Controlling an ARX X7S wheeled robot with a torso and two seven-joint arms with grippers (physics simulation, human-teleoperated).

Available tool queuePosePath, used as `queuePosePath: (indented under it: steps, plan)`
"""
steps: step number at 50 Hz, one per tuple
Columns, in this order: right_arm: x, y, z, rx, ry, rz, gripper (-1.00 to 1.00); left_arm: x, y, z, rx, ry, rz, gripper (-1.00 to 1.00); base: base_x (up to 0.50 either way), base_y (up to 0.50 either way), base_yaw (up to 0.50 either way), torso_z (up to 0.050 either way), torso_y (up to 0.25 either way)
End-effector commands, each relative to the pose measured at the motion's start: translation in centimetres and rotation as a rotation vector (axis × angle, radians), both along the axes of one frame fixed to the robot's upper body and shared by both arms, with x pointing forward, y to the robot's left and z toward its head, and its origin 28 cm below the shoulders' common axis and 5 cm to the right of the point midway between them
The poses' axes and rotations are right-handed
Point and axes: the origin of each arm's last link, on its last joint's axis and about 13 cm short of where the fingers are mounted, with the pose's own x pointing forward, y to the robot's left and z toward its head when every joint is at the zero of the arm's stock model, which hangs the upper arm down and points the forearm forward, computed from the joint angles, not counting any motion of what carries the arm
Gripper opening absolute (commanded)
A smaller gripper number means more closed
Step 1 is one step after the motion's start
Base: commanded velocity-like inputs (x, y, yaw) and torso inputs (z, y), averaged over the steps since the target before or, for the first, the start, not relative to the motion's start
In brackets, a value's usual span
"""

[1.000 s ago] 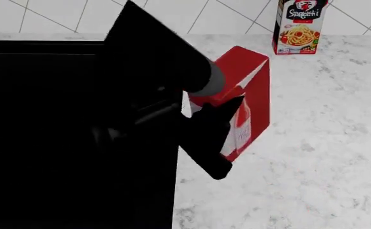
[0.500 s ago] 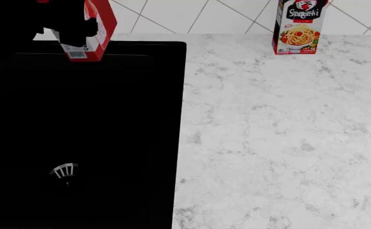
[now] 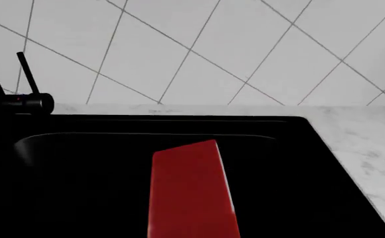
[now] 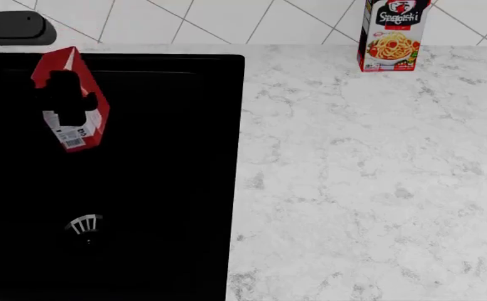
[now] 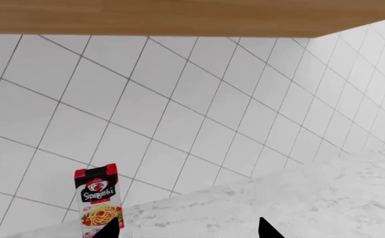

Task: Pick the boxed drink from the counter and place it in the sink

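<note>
The left gripper (image 4: 69, 100) shows only as a dark shape in the head view, its fingers closed across the middle of the boxed drink (image 4: 69, 103). The right gripper (image 5: 189, 230) has two dark fingertips (image 5: 266, 229) spread well apart.

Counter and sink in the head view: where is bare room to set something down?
The counter is bare from the sink edge rightward, up to the spaghetti box by the tiled wall. Basin floor around the drain grate is free; the boxed drink crowds its back-left.
</note>
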Motion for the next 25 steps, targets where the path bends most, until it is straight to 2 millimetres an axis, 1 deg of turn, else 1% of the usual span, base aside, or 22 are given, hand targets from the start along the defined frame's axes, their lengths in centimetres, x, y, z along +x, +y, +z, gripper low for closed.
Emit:
queuePosePath:
  steps: [1,6,13,16,20,22,25]
  plan:
    - [0.1,0.0,-0.3,0.005,0.009,0.005,1.00,0.9,0.8,-3.6,-0.036,0.027,0.046,-1.00,0.00,0.00,0.00,0.000,0.010]
    - [0.0,0.1,-0.3,0.006,0.008,0.005,1.00,1.1,1.1,-4.7,-0.034,0.036,0.061,-1.00,0.00,0.00,0.00,0.000,0.000]
    - [0.0,0.2,-0.3,0.007,0.009,0.009,1.00,1.3,1.2,-6.9,-0.043,0.067,0.072,-1.00,0.00,0.00,0.00,0.000,0.001]
    - [0.0,0.1,-0.3,0.007,0.008,0.007,1.00,1.4,1.0,-8.0,-0.004,0.079,0.078,-1.00,0.00,0.00,0.00,0.000,0.000]
    - [0.1,0.1,-0.6,0.014,0.007,0.006,1.00,1.4,0.8,-9.1,0.000,0.093,0.067,-1.00,0.00,0.00,0.00,0.000,0.000]
    - [0.1,0.1,-0.7,0.015,0.009,0.008,1.00,1.4,0.8,-10.0,0.020,0.102,0.075,-1.00,0.00,0.00,0.00,0.000,0.000]
    - [0.1,0.1,-0.7,0.015,0.010,0.006,1.00,1.4,0.7,-11.4,0.105,0.115,0.103,-1.00,0.00,0.00,0.00,0.000,0.000]
